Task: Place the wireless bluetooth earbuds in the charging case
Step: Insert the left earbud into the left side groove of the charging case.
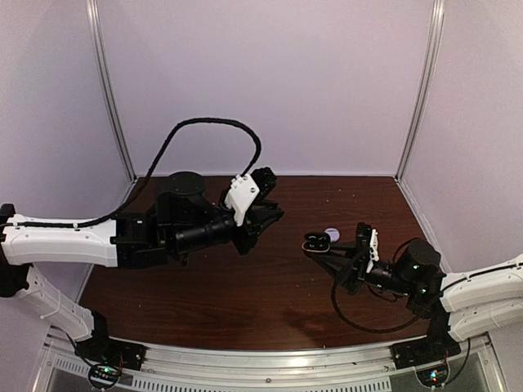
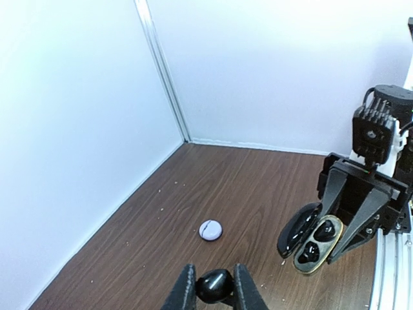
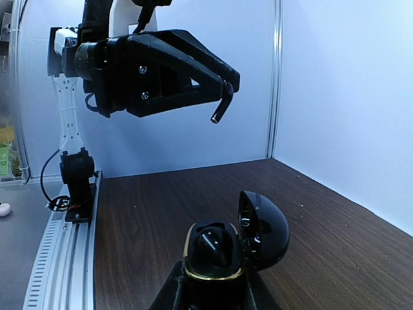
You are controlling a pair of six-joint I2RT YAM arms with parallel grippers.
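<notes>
My left gripper (image 2: 215,290) is shut on a glossy black earbud (image 2: 215,281) and holds it above the table. In the top view it (image 1: 274,216) hangs left of the right gripper. My right gripper (image 1: 325,250) is shut on an open black charging case (image 1: 315,241) with a gold rim, lid tipped back. The case (image 3: 213,248) shows one black earbud seated in it; in the left wrist view (image 2: 317,240) both cavities look dark. The left gripper (image 3: 218,110) hovers a little higher than the case, off to its side. A closed white-lavender case (image 2: 210,230) lies on the table. No pale earbuds are in view.
The dark wooden table (image 1: 245,286) is boxed by white walls at the back and sides. A metal rail (image 3: 61,258) runs along the near edge by the arm bases. A black cable (image 1: 212,126) loops above the left arm.
</notes>
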